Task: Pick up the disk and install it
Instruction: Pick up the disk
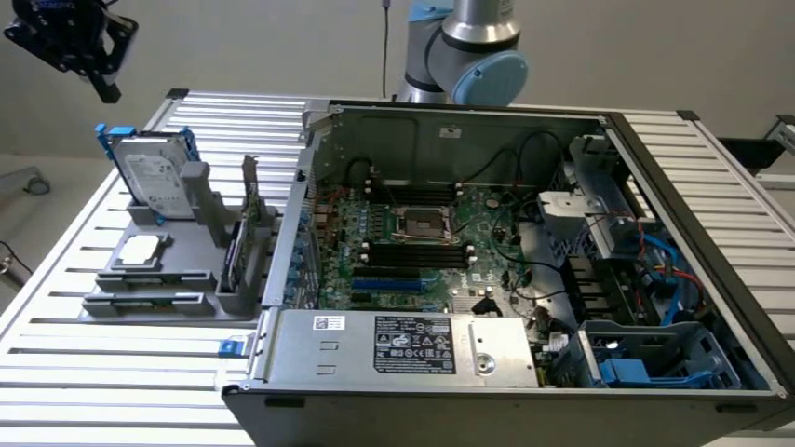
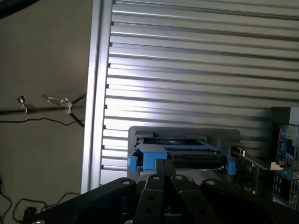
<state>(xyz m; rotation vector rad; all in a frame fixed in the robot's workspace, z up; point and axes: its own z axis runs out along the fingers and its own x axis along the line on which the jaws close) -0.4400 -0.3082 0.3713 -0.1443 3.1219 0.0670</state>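
I see the end effector [image 1: 107, 88] hanging in the air at the exterior view's left, well above the slatted metal surface [image 1: 74, 372]. Its two black fingers are pressed together with nothing between them, and the wrist view shows the fingertips [image 2: 160, 167] meeting flat against each other. The disk [image 1: 155, 177] stands on edge in a grey stand [image 1: 162, 279] on that surface. Its white label faces the exterior camera and the blue carrier runs around its edges. It sits below the end effector and a little toward the exterior view's right, well apart from it, with no contact. Through the wrist camera I look down on the disk's upper edge [image 2: 177, 156], roughly in line with the closed fingers, with the blue frame showing at both ends. The stand is just beside the open computer case [image 1: 497, 233], on the case's side toward the exterior view's left. A small silver chip [image 1: 141, 250] lies flat on the stand in front of the disk.
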